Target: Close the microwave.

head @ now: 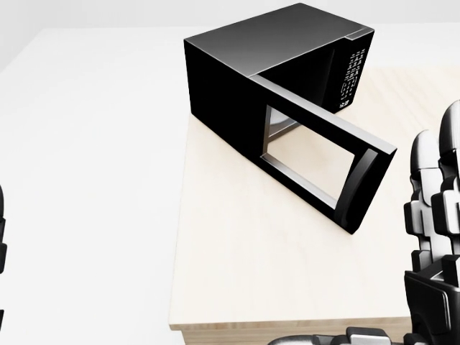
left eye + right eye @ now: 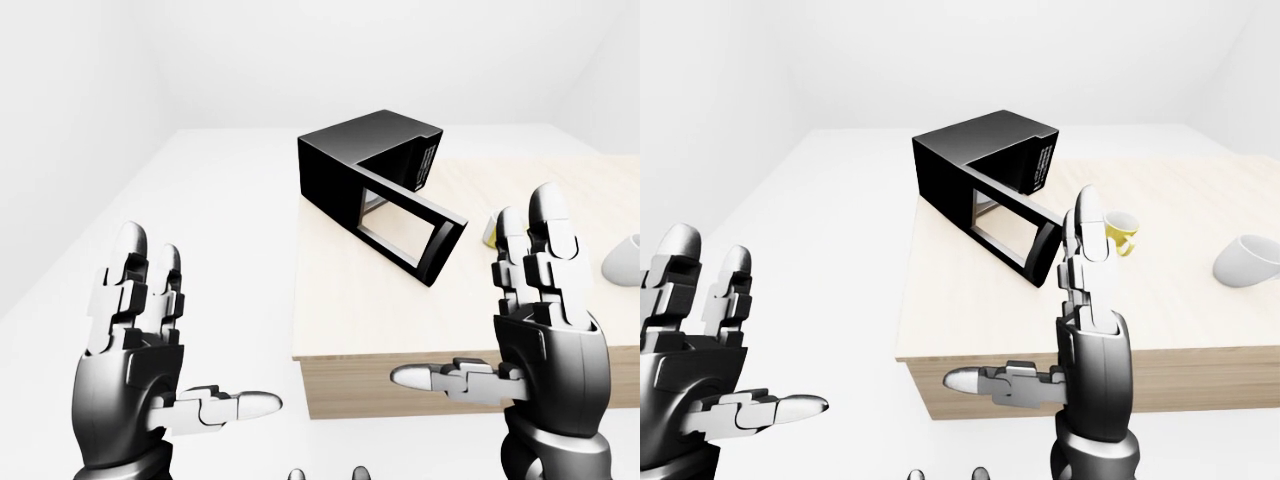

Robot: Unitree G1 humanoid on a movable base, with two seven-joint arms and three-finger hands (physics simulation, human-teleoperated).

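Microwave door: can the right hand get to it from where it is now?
Probably not. The door stands wide open over the table, its outer face bare, but the open right hand is raised too far short of it.

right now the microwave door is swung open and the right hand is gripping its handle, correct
Not quite. The microwave door is swung open, but the right hand grips nothing: the right-eye view shows it held up with fingers spread, apart from the door.
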